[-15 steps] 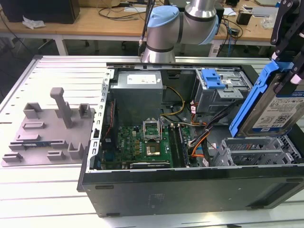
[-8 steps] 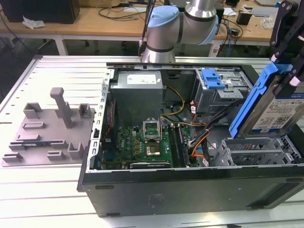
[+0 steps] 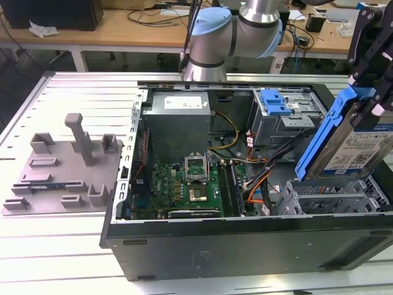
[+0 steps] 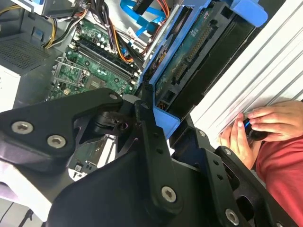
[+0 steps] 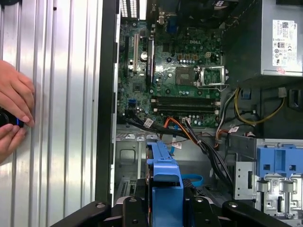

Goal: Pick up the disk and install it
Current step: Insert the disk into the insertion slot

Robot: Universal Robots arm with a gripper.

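The pincer (image 5: 163,215) grips the disk (image 5: 164,175) edge-on, facing the green motherboard (image 5: 175,71) in the open case (image 5: 107,94), with a person's hands (image 5: 13,113) over the ribbed worktop (image 5: 61,118) beside it.

— Bright, even light is falling across everything; the ribbed table (image 5: 57,118) is glaring pale in the first wrist view.
— And the case (image 3: 202,246) interior is lying in soft shadow, while the disk (image 3: 363,147) is shining.

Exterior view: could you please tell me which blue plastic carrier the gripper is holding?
The disk at the exterior view's right, its blue frame edging a labelled silver drive, tilted in the gripper. The other blue carrier lies on the drive cage.
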